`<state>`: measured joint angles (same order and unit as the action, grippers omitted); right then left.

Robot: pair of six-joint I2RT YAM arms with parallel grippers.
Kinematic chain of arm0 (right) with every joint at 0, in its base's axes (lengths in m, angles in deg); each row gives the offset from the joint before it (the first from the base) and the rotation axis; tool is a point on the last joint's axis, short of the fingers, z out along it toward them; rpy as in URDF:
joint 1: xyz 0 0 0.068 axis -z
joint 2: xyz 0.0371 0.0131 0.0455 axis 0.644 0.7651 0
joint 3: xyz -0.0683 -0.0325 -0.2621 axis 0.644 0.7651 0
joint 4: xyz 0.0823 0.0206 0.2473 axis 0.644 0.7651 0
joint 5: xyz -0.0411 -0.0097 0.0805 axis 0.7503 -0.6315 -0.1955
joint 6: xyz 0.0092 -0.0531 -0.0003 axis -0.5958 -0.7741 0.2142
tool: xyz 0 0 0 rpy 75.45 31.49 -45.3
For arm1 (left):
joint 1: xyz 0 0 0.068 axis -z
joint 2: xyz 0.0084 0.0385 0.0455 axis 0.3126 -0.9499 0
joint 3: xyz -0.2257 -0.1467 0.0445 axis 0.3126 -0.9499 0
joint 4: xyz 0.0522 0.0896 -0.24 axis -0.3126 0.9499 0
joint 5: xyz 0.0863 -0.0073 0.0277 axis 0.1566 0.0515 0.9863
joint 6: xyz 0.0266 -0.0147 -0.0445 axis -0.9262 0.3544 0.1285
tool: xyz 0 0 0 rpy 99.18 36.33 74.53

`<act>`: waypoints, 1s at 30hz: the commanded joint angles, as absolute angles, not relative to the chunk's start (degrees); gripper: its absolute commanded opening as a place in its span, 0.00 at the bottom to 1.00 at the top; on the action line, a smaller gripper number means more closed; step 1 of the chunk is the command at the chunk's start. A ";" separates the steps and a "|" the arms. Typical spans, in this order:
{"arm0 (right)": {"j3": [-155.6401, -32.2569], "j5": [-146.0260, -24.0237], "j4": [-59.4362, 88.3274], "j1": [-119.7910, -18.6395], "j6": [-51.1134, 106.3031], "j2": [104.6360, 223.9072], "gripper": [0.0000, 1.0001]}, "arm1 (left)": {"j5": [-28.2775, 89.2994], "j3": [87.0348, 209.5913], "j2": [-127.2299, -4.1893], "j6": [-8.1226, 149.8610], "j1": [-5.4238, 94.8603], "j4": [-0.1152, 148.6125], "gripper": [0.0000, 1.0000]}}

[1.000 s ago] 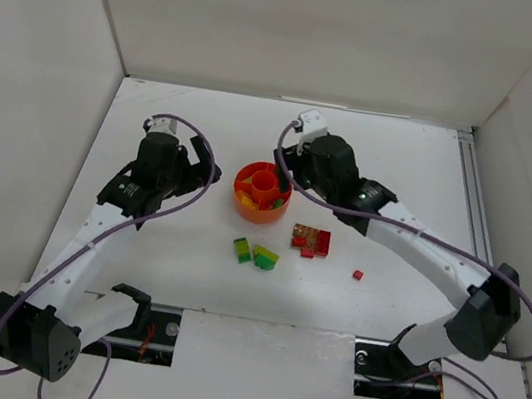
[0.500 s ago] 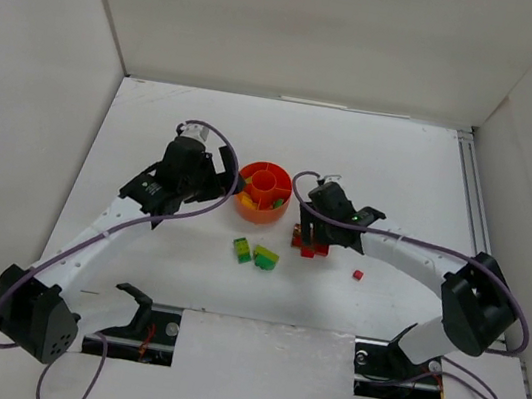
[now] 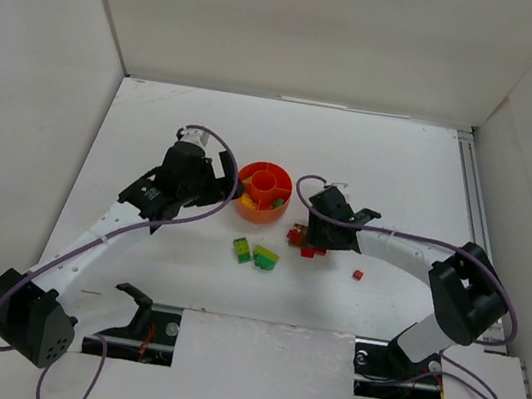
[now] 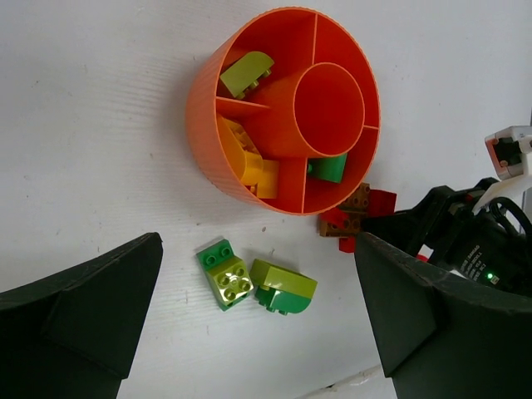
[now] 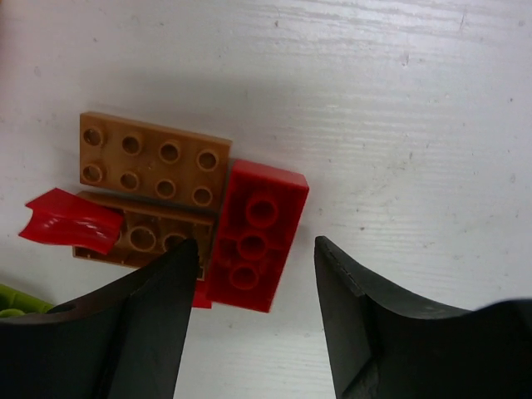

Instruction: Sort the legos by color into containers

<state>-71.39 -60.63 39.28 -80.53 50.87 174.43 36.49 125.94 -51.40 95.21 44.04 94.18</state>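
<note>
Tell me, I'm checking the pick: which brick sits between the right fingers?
The red brick; the two tan plates lie to its left, mostly outside the gap.

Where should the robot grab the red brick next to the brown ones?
Probably from straight above, pinching the red brick across its two long flat sides, as the right gripper straddles it. One long side touches the brown plates, so that finger has little room.

2 white arms (image 3: 87,244), black joints, purple cables (image 3: 208,132)
</note>
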 commanded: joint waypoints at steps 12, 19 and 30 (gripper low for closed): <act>-68.15 -62.96 33.28 -77.10 50.31 169.49 0.38 | 36.66 126.07 -51.12 95.15 44.67 92.88 1.00; -68.15 -64.11 29.42 -77.09 43.38 163.80 0.26 | 36.66 126.07 -50.60 95.68 44.67 92.88 1.00; -79.82 -65.34 11.32 -83.77 24.48 164.46 0.26 | 40.96 126.59 -47.61 96.91 44.67 93.40 1.00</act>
